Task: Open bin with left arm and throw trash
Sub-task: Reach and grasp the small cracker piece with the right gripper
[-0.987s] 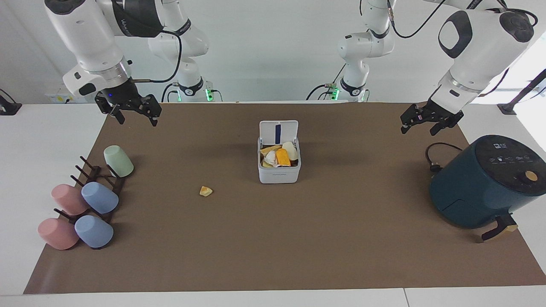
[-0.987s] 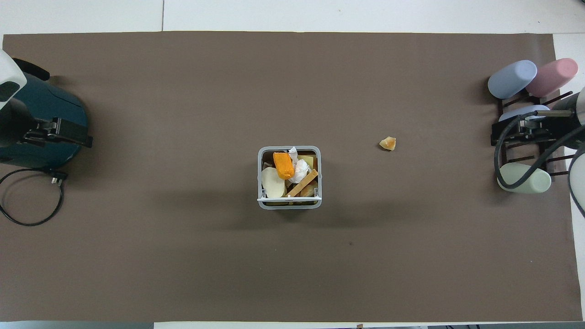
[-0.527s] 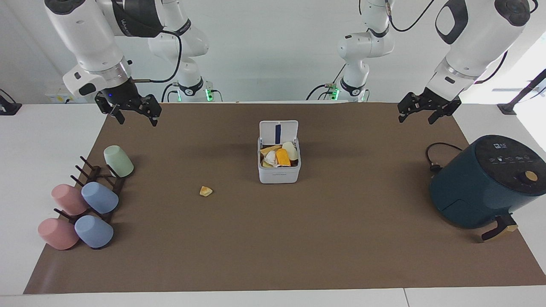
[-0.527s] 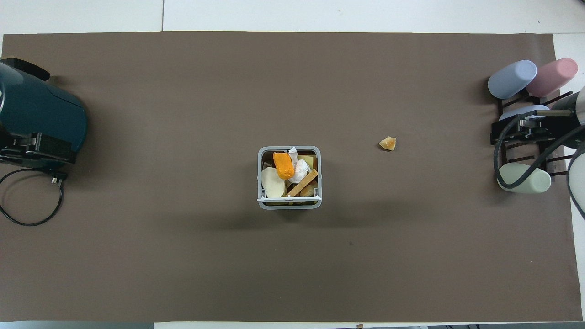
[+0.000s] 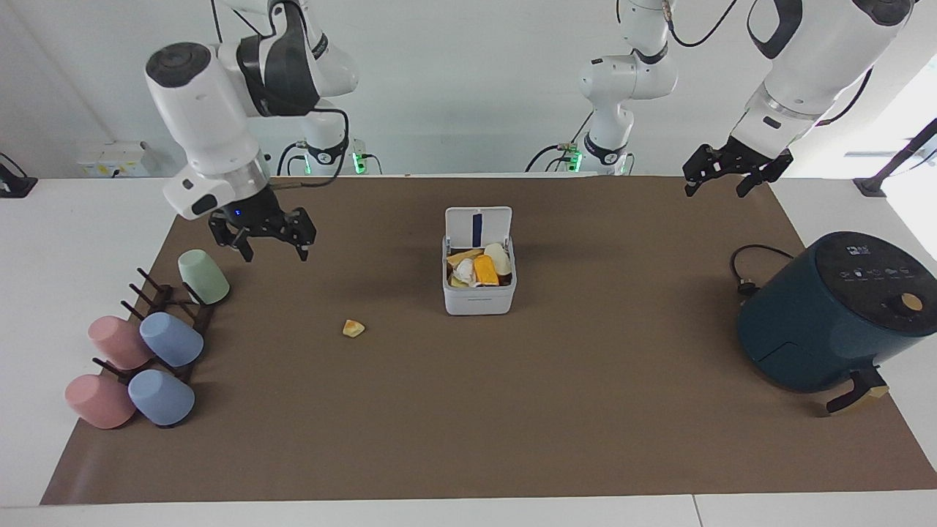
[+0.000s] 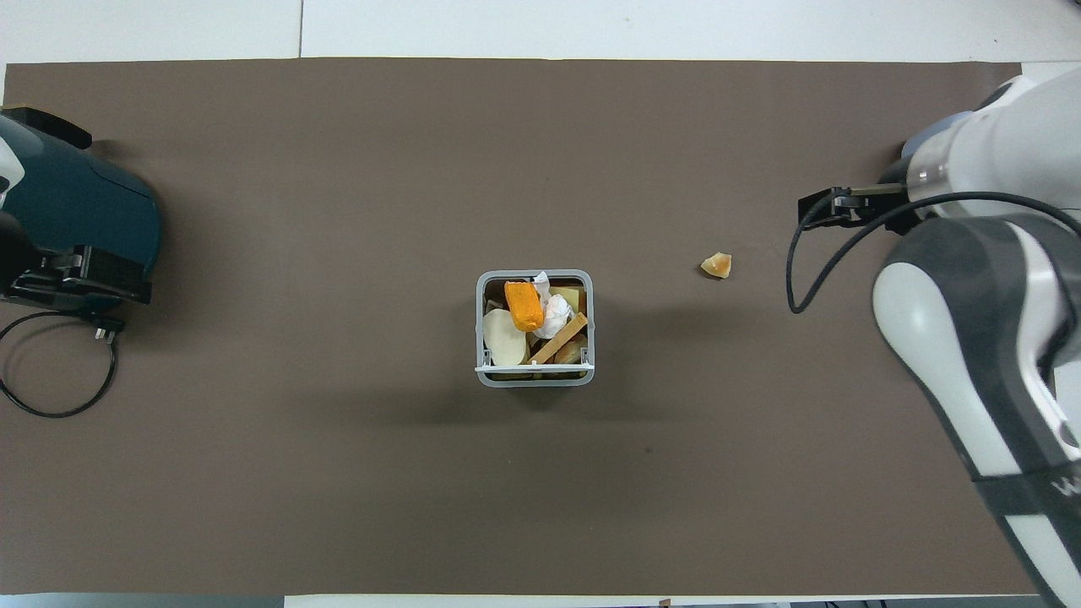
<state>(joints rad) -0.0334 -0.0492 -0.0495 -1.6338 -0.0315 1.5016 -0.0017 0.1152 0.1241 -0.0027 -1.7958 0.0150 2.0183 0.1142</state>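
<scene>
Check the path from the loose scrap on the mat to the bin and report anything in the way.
Nothing visible: bare mat lies between the scrap and the bin, whose lid stands open.

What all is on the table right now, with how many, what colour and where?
bin: one, pale grey-white, mid-mat, lid up, full of scraps.
food scrap: one, yellowish, loose on the mat, toward the right arm's end from the bin.
cups: five, one green, two pink, two blue, on a dark rack at the right arm's end.
air fryer: one, dark teal, left arm's end.
power cord: one, black, beside the air fryer.
mat: one, brown, covering the table.
right gripper: black, open, over the mat by the green cup.
left gripper: black, open, over the mat's edge, waiting.
</scene>
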